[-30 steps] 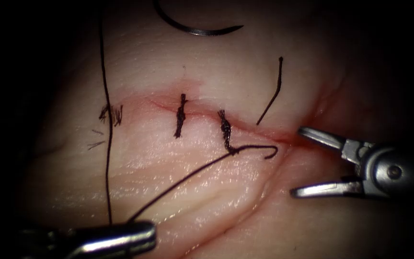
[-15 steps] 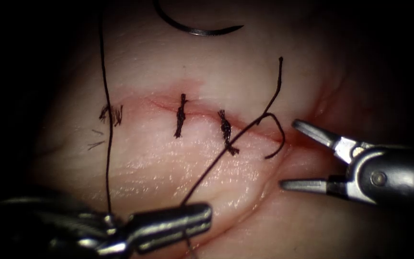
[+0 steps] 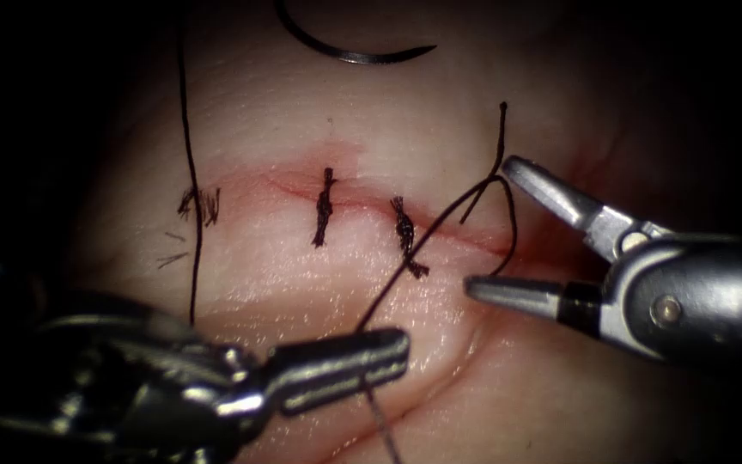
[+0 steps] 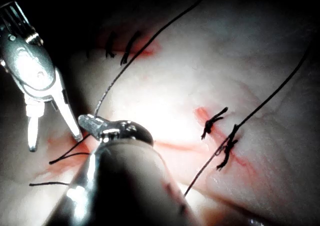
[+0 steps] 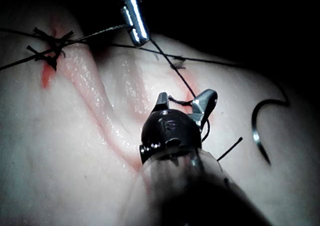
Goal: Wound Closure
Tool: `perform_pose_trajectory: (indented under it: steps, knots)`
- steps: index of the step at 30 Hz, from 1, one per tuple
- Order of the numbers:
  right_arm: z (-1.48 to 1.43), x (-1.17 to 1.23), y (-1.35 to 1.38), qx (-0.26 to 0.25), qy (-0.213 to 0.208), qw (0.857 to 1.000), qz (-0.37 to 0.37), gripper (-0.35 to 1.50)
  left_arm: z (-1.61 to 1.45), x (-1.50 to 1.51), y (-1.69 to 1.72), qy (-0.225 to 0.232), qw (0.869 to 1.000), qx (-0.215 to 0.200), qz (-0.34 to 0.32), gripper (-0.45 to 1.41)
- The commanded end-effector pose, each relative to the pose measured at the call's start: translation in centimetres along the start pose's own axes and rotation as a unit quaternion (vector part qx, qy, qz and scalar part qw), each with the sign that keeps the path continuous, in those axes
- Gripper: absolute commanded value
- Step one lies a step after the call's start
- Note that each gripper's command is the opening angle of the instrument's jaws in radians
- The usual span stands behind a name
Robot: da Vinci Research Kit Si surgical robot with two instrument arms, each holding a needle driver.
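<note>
The tissue (image 3: 302, 283) carries another stitched cut besides this one, pale and glistening around it, dark beyond its edges. Two tools flank the cut: the left tool (image 3: 341, 365), below it, is clamped on the thread (image 3: 422, 245); the right tool (image 3: 495, 228), at the cut's right end, stands spread wide around a loop of that thread (holding nothing). Two stitches (image 3: 324, 208) cross the cut. One needle (image 3: 349, 53) lies free on the tissue well above the cut, not in it.
</note>
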Motion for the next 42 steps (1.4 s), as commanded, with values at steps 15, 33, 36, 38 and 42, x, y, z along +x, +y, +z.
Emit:
perform_pose_trajectory:
  steps: [15, 33, 36, 38, 42]
  knots:
    - [0.33, 0.04, -0.08, 0.022, 0.047, 0.998, -0.041, 1.21, 0.13, -0.06, 0.01, 0.006, 1.000, -0.002, 0.000, -0.45]
    - [0.42, -0.15, -0.29, 0.111, 0.042, 0.989, -0.088, -0.35, 0.15, -0.04, -0.01, 0.010, 1.000, -0.002, -0.006, -0.06]
    - [0.42, -0.16, -0.27, 0.111, 0.041, 0.989, -0.086, -0.35, 0.19, -0.02, -0.01, 0.015, 1.000, -0.002, -0.013, 0.51]
    - [0.42, -0.17, -0.25, 0.112, 0.042, 0.989, -0.085, -0.35, 0.21, -0.01, 0.00, 0.015, 1.000, -0.003, -0.015, 0.59]
    - [0.45, -0.26, -0.12, 0.109, 0.031, 0.990, -0.080, -0.35, 0.33, 0.03, 0.07, 0.011, 1.000, 0.005, -0.013, 0.78]
